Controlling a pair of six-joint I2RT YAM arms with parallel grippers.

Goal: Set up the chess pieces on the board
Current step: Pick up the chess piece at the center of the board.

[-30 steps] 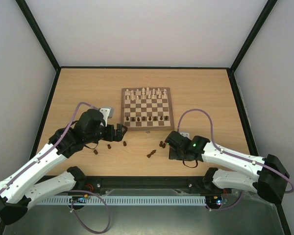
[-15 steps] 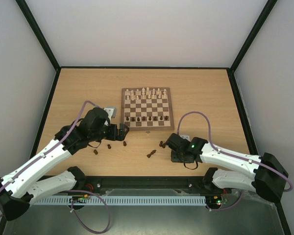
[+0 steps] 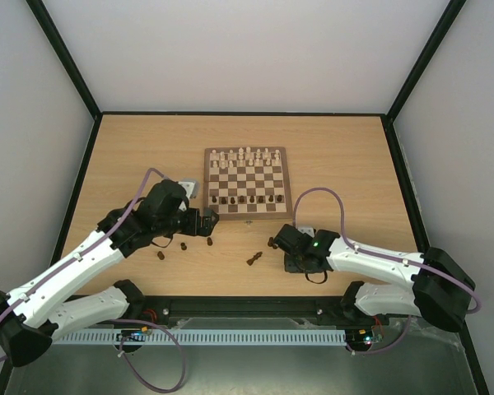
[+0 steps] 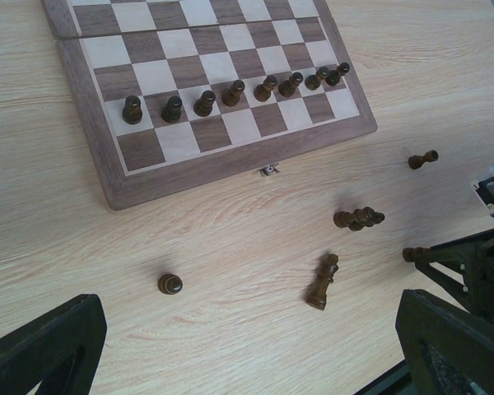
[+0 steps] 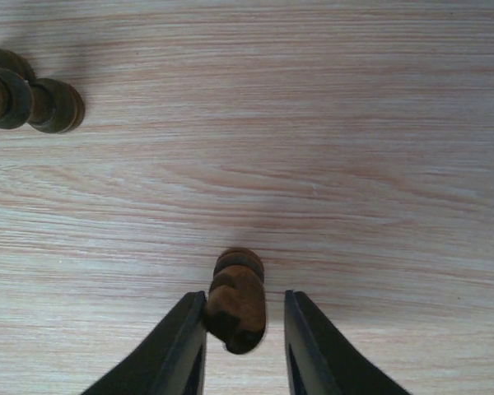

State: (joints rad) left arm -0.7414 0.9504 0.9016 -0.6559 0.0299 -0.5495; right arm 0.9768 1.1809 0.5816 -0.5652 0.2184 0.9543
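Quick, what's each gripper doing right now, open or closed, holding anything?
Left gripper: open, holding nothing.
Right gripper: open, jaws either side of a dark chess piece, not yet clamped on it.

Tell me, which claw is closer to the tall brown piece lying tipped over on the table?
Right. The right claw sits just right of the fallen piece, around another small piece. The left claw is farther off, by the board's near-left corner.

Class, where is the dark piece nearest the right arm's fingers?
In the right wrist view, the dark piece sits bottom centre, between the fingers.
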